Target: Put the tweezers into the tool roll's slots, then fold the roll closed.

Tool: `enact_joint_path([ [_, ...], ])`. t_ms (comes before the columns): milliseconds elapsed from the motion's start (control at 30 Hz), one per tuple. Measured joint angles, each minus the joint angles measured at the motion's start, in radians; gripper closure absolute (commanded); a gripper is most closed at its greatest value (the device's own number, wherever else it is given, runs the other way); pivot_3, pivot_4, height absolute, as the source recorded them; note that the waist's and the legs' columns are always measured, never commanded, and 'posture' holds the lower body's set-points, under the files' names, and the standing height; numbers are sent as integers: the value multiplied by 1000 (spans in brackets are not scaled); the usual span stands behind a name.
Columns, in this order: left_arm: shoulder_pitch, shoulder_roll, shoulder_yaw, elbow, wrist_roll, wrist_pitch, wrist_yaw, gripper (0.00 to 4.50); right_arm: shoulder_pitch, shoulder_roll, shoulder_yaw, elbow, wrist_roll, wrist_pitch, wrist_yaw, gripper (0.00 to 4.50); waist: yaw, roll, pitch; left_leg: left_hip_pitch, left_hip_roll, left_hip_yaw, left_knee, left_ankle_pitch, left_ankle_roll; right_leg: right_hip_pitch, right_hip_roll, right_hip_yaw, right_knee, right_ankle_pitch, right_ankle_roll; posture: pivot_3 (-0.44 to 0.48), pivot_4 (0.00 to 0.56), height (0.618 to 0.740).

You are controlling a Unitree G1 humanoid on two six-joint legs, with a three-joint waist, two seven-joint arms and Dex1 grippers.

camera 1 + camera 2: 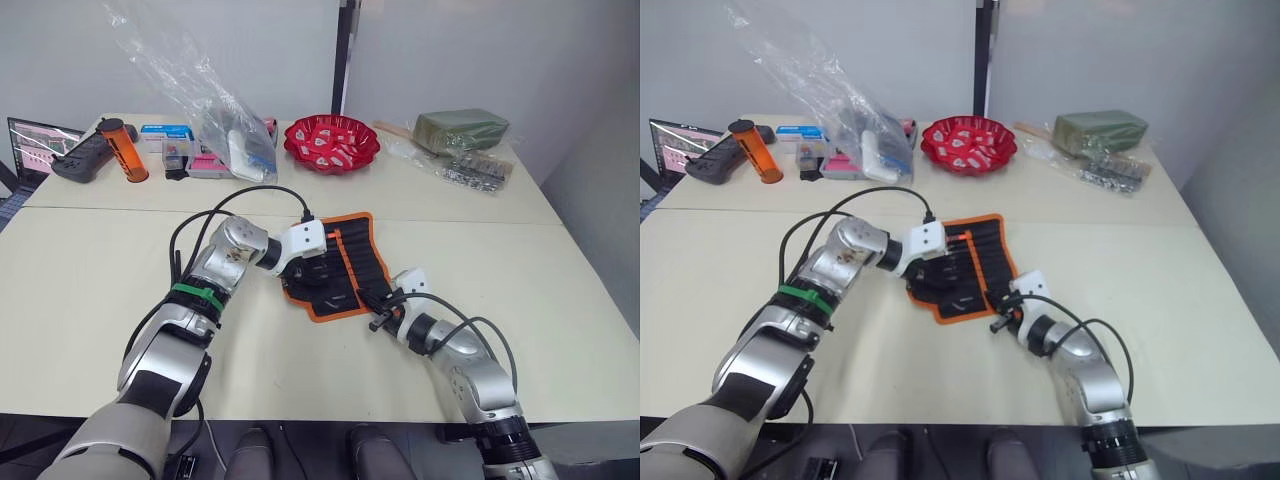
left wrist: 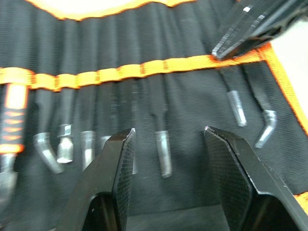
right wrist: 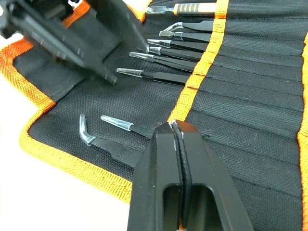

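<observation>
The tool roll [image 1: 356, 246] lies unfolded on the table, black fabric with orange binding. Several slim tweezers [image 3: 153, 75] sit in its slots [image 2: 159, 96] under an orange band, their pale tips sticking out. Two more tweezers [image 3: 118, 124] lie at the roll's end near the orange edge. My left gripper [image 2: 168, 134] hovers open just over the row of tips, with nothing between its fingers. The right gripper [image 3: 176, 129] is shut, its tip resting at the orange band on the roll's near right side; the same gripper [image 2: 226, 43] appears in the left wrist view.
An orange-handled tool [image 3: 193, 8] fills one end slot. Along the table's far side stand a red bowl [image 1: 331, 143], a clear plastic bag [image 1: 215, 110], an orange bottle [image 1: 122, 150], small boxes [image 1: 168, 138], a screen [image 1: 35, 145] and a green packet [image 1: 460, 130].
</observation>
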Motion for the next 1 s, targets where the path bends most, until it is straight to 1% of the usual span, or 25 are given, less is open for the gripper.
enact_joint_path([
  [100,0,-3,-2,0,4,12,21,2032,-1,0,1,1,0,0,0,4500,0,0,0,0,0,0,0,0,0,0,0,0,1,0,0,0,150,729],
  [200,-2,-3,-12,3,15,12,30,2793,0,0,1,1,0,0,0,4500,0,0,0,1,0,0,0,0,0,0,0,0,2,0,0,0,150,729],
  [333,-4,-3,-26,13,17,23,14,4087,0,0,1,1,0,0,0,4500,0,0,0,1,0,0,0,0,0,0,0,0,2,-1,1,0,150,729],
  [367,-8,-3,-27,13,17,26,11,4468,0,0,1,1,0,0,0,4500,0,0,0,1,0,0,0,0,0,0,0,0,2,-1,1,0,150,729],
  [600,-41,-20,-27,64,18,49,23,4468,2,2,1,1,0,0,-3,4500,1,0,0,1,0,0,1,0,0,0,0,0,3,-1,1,0,150,729],
  [1000,-118,-114,-27,218,46,-5,95,4468,6,-3,1,-2,0,0,-3,4500,6,0,0,1,-1,0,5,0,0,1,0,0,4,-1,1,0,150,729],
])
